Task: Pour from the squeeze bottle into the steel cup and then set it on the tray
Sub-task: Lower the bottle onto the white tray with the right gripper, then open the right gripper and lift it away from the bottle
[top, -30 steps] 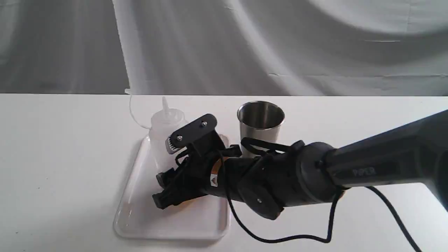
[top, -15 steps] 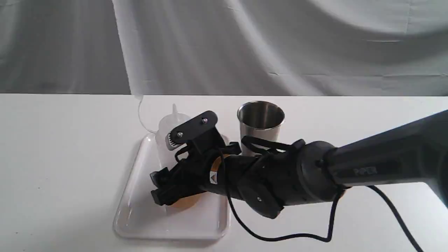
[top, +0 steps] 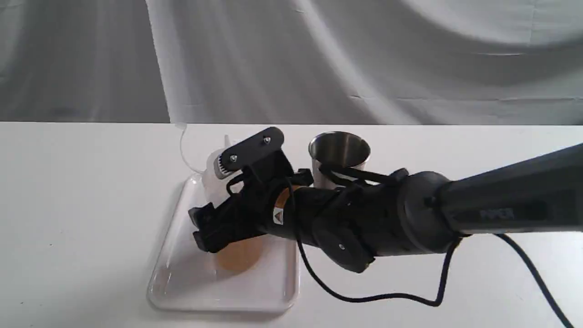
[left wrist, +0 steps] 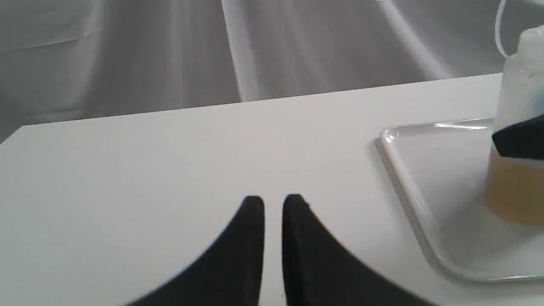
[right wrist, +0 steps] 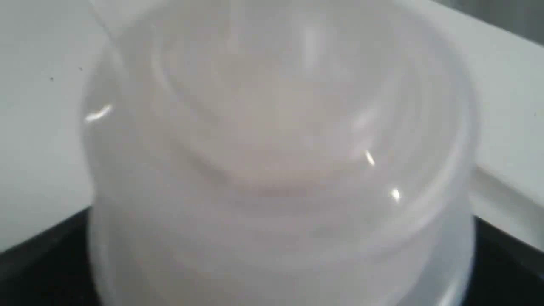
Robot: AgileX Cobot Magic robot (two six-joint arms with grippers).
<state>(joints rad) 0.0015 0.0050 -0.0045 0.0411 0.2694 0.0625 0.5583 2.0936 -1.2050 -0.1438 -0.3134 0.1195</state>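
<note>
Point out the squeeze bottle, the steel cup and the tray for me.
squeeze bottle (top: 239, 255), exterior view, amber-filled lower body
steel cup (top: 339, 146), exterior view, inner wall under rim
tray (top: 182, 279), exterior view, bare floor, near corner

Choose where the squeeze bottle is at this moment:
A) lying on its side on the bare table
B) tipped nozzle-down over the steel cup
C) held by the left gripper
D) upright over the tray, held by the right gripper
D: the squeeze bottle stands upright over the tray with the right gripper closed around its body, while the steel cup stands off the tray.
</note>
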